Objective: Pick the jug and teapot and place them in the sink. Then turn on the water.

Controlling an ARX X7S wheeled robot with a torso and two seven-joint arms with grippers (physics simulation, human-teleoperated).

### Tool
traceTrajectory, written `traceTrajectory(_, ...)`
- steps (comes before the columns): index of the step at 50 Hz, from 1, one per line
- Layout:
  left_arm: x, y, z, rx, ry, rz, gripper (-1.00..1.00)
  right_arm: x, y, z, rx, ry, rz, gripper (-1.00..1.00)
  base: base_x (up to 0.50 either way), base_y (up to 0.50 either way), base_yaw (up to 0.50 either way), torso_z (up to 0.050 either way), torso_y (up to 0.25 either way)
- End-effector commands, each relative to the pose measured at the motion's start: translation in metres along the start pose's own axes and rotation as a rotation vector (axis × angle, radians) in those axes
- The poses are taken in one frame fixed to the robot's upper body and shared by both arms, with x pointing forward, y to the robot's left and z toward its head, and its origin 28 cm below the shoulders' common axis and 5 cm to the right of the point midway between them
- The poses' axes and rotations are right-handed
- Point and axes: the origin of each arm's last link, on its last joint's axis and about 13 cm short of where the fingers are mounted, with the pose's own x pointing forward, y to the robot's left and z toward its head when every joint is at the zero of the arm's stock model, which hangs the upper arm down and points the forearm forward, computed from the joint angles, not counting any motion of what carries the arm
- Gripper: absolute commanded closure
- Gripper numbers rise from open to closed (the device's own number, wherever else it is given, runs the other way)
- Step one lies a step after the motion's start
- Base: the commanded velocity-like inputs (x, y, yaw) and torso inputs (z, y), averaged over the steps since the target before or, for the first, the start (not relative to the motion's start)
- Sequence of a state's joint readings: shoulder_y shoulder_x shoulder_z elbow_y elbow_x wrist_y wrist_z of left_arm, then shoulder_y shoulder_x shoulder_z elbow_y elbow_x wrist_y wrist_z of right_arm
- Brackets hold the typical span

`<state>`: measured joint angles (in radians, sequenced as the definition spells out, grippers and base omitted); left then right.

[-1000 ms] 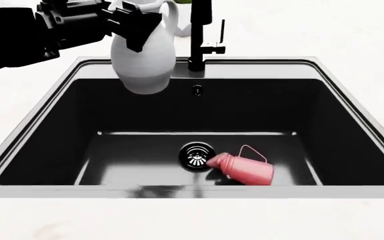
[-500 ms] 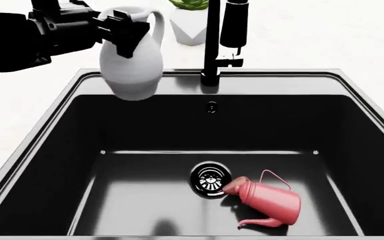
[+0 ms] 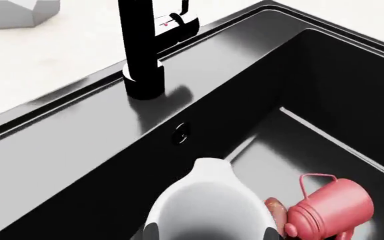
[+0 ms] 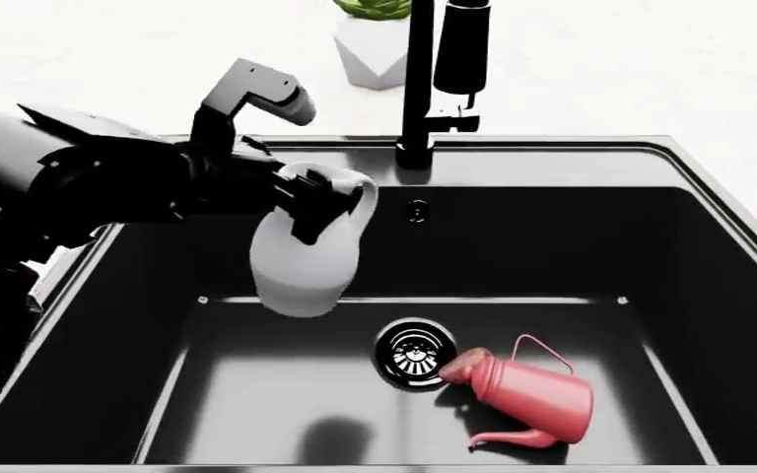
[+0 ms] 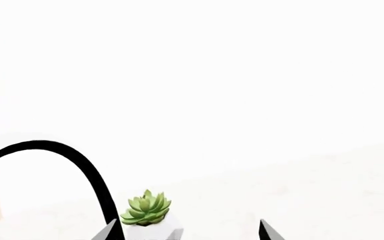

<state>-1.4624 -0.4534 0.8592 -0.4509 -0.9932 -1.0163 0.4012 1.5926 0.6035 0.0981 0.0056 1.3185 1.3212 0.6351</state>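
In the head view the left gripper (image 4: 310,202) sits at centre left of the frame, its jaws clamped on the rim and neck of the jug (image 4: 305,261), which hangs upright inside the sink (image 4: 556,158), clear of the floor and over the basin's left half. The jug's loop handle faces toward the right of the frame, and a faint shadow lies on the basin floor below it. The teapot (image 4: 530,394) lies on its side on the sink floor at lower right of centre, lid end touching the round drain (image 4: 414,355), spout pointing toward the bottom edge. The black tap (image 4: 432,79) stands at the sink's back rim at top centre, with a small white faceted vase (image 4: 376,54) holding a green plant just beside it to the left. The left wrist view looks down into the jug's open mouth (image 3: 209,210) with the teapot (image 3: 329,210) beyond it. The right wrist view shows the right gripper (image 5: 185,231) only as two fingertips set well apart, so it stands open, with the succulent (image 5: 145,209) between them.
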Motion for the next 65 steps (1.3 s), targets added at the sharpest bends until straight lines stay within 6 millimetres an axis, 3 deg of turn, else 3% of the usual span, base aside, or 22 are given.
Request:
traceTrajectory(1,0.022,-0.011,-0.004,0.042,0.116,-0.126,1.0,-0.001,-0.002,-0.004,0.006,0.007,-0.006,-1.0,0.0,0.0,0.0,0.0,0.0)
traceTrajectory(16,0.046,-0.025,-0.039,0.065,0.358,-0.235,1.0,-0.008,-0.016,0.001,0.018,0.017,-0.016,-1.0,0.0,0.0,0.0,0.001,0.001)
traceTrajectory(34,0.057,-0.034,-0.07,0.03,0.472,-0.3,1.0,0.001,-0.007,-0.009,0.013,0.026,-0.016,-1.0,0.0,0.0,0.0,0.001,0.002)
traceTrajectory(35,0.057,-0.034,-0.071,0.028,0.476,-0.3,-1.0,0.001,-0.007,-0.01,0.013,0.026,-0.017,-1.0,0.0,0.0,0.0,0.0,0.0)
traceTrajectory(50,0.057,-0.035,-0.079,0.014,0.478,-0.306,-1.0,-0.004,-0.01,-0.007,0.013,0.025,-0.02,-1.0,0.0,0.0,0.0,0.0,0.0)
traceTrajectory(58,0.046,-0.029,-0.048,0.026,0.35,-0.271,-1.0,-0.003,-0.008,-0.004,0.011,0.021,-0.013,-1.0,0.0,0.0,0.0,0.0,0.0)
traceTrajectory(61,0.034,-0.022,-0.026,0.046,0.278,-0.222,-1.0,-0.003,-0.007,-0.002,0.012,0.021,-0.004,-1.0,0.0,0.0,0.0,0.0,0.0)
traceTrajectory(65,0.02,-0.02,-0.017,0.056,0.253,-0.17,-1.0,0.0,-0.007,-0.001,0.016,0.027,0.001,-1.0,0.0,0.0,0.0,0.0,0.0)
